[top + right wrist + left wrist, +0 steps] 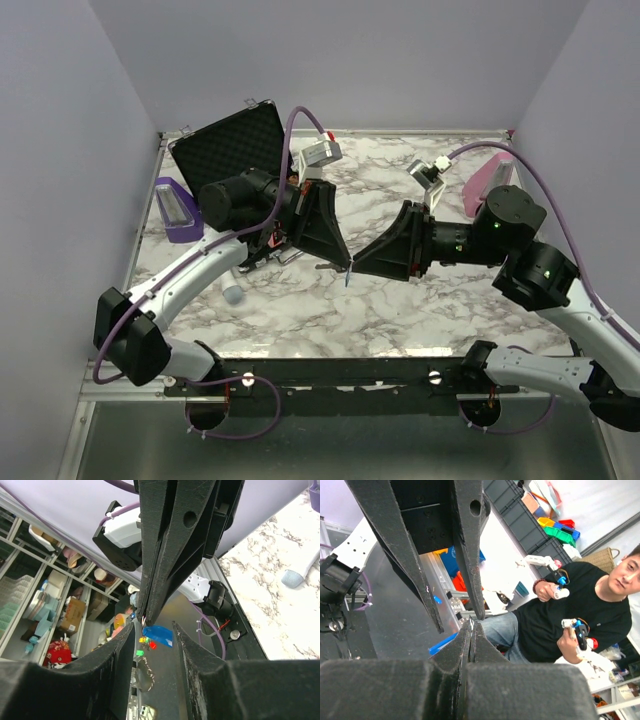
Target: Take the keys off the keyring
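Above the middle of the marble table, my left gripper is shut, pinching a thin sliver of metal at its tips. From those tips the keyring hangs by its thin wire ring, the blue tag below it, also showing as a blue strip in the left wrist view. My right gripper faces the left one with its jaws apart on either side of the tag, not touching it. In the top view the tag is a small blue speck. I cannot make out the keys.
An open black case stands at the back left, a purple holder at the left edge and a pink object at the back right. A small pale blue-grey piece lies on the marble near the left arm.
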{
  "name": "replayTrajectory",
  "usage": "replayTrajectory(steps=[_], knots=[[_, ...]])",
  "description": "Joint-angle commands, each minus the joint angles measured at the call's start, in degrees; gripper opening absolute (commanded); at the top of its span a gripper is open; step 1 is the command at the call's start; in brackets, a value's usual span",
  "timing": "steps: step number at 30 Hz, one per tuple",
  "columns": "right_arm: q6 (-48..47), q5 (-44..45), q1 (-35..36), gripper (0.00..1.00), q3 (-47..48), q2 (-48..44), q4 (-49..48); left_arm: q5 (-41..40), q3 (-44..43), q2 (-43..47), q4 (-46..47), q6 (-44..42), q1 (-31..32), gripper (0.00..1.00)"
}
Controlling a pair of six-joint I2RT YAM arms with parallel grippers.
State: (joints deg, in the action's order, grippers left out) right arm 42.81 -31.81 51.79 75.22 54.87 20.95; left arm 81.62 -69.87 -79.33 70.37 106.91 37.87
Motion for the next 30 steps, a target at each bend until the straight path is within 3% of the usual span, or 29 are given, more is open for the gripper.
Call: replayTrajectory(steps=[1,6,13,18,30], knots=[[1.2,-1.0,0.1,0.42,-1.0,0.1,-2.1,-2.8,0.6,4.7,-16.4,-14.7,-0.1,0.0],[1.4,-0.7,0.1,0.31,-1.1,-0.1,-2.2,-4.1,-0.1,7.9,-35.1,-27.8,0.0,0.0],[2.3,-1.4,0.2,0.23,-2.1,-0.3,-3.8,-5.1,0.3,8.8,-40.6,-31.4,0.3,0.0],[2.9,-1.4,0.1,0.01,-3.2,-0.8,-4.9,-8.5,-1.3,9.3,-50.3,-37.6,0.9,0.0],[8.4,3.4,0.1,0.01,-9.3,-4.8,-13.9,-21.8,-5.8,11.4,-66.7,-46.3,3.5,0.0]])
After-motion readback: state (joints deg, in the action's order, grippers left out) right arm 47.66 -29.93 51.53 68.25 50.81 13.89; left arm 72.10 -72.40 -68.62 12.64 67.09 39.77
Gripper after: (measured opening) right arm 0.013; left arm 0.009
